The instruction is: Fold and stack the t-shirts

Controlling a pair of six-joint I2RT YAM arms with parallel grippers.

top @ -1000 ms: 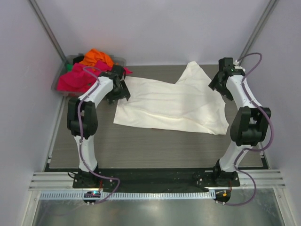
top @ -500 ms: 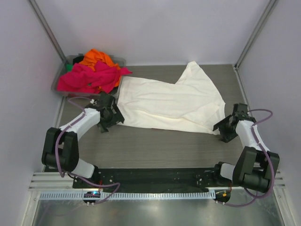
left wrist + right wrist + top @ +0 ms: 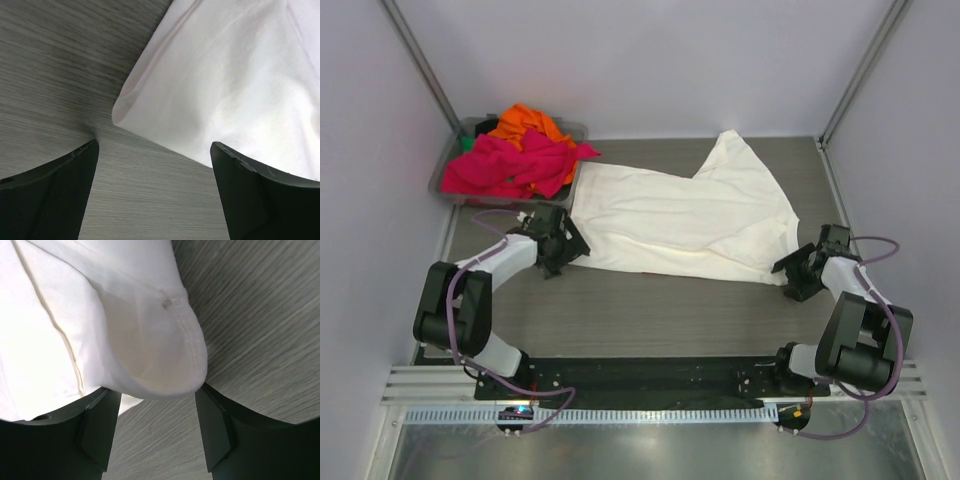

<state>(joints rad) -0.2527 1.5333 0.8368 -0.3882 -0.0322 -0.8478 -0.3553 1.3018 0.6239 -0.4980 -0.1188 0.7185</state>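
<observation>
Dark grey wood-grain table (image 3: 650,310), grain running left to right. Plain pale lilac-white walls (image 3: 650,60) on far, left and right sides. Slanted metal posts (image 3: 420,62) in far left and far right corners. Silver slotted rail (image 3: 900,380) along near edge, black plate (image 3: 650,372) across its middle, shiny metal sheet (image 3: 650,450) nearest. Soft, even light, faint shadows only.

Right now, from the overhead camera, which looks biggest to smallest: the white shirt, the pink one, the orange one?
1. cream-white t-shirt, spread flat, by far largest.
2. hot pink t-shirt, bunched up.
3. orange t-shirt, partly hidden by the pink, so its real size is unsure.
</observation>
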